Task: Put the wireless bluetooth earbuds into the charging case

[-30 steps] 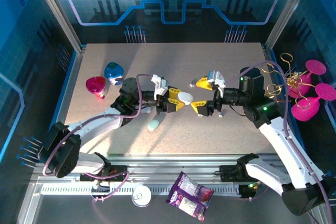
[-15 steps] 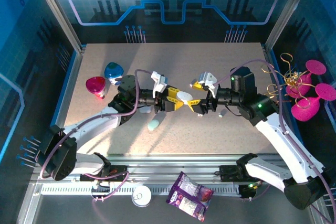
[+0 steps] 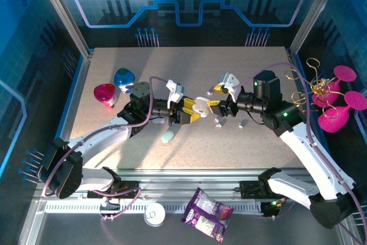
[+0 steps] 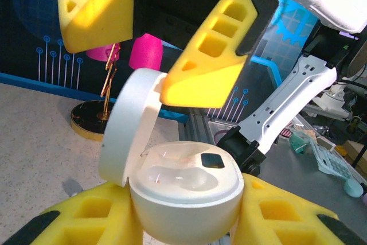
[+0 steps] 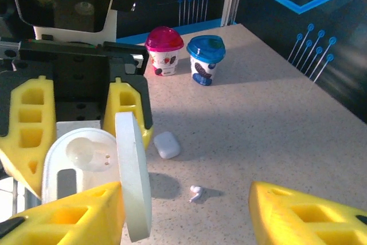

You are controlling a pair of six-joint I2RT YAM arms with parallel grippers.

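Above mid-table, the left claw [image 4: 183, 222] is clamped on the white case [image 4: 189, 190], one pad on each side of its base. It holds the case off the table [image 3: 172, 67] with the lid [image 4: 129, 124] swung up. The right claw [image 5: 186, 210] has its pads apart and straddles that lid. One pad is against or just beside the lid's face, and the other stands well clear.

The step looks like setting the lid fully open before a bud is fetched. To do it well, the right claw should press the lid lightly along its hinge arc, never sideways, and stop where the hinge stops. The left claw should hold the base firm and level so the wells face up. Once free of the lid, the right claw can drop to the earbud [image 5: 196, 192] lying on the table just past the lid. It should pinch the bud by its body so the stem points into a well.

Counted:
- **Claws:** two.
- **Cases:** two, one held and a second case [image 5: 167, 144] shut on the table near the earbud.
- **Earbuds:** one plain on the table. The top view adds a few pale specks under and beside the right claw, too small to name.
- **Cups:** two, a red cup [image 5: 164, 50] and a blue cup [image 5: 205, 58], side by side.

Pale shapes sit in the held case's wells, but I cannot tell whether a bud is seated there.
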